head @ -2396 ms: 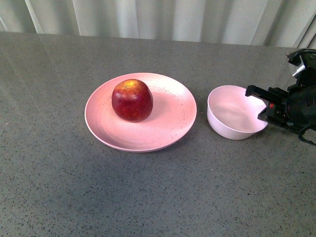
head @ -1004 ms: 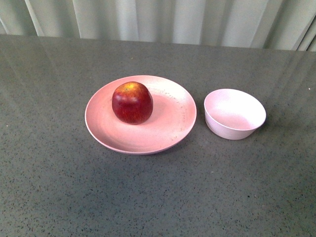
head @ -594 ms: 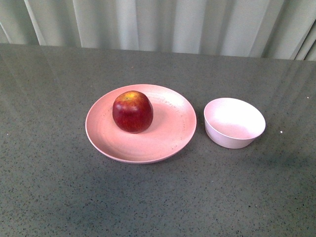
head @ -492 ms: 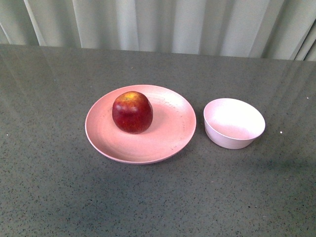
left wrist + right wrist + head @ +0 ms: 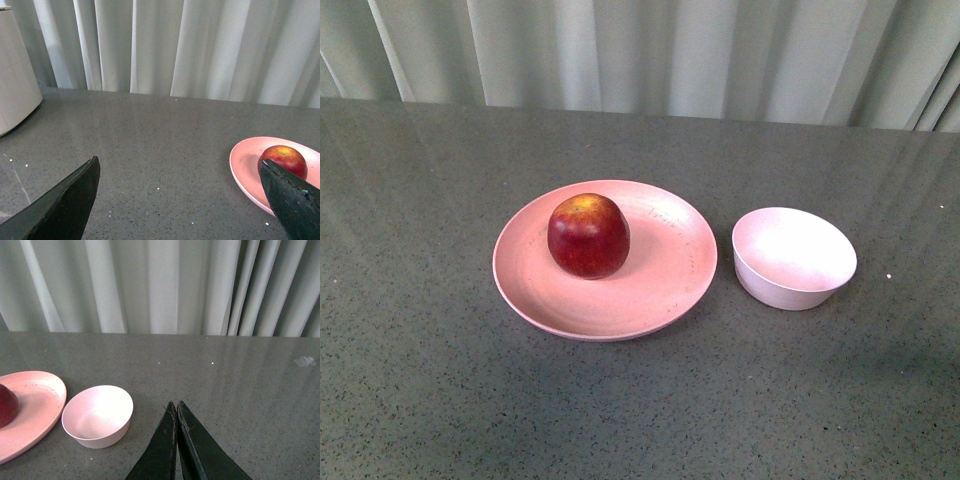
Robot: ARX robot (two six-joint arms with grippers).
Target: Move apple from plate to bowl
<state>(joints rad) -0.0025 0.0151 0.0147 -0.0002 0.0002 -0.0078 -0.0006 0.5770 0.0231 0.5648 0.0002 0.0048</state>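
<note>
Grey speckled worktop (image 5: 620, 410): a finger of the spread, empty left claw (image 5: 180, 164) cuts off the glossy dark-red apple (image 5: 282, 156); the right claw (image 5: 176, 405) is clenched near the bowl (image 5: 95, 437).

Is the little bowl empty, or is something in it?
Empty. The bowl shows only its bare pale inside; the apple sits on the plate beside it.

Soft even daylight, faint sheen on table (image 5: 440, 380), sharp focus
</note>
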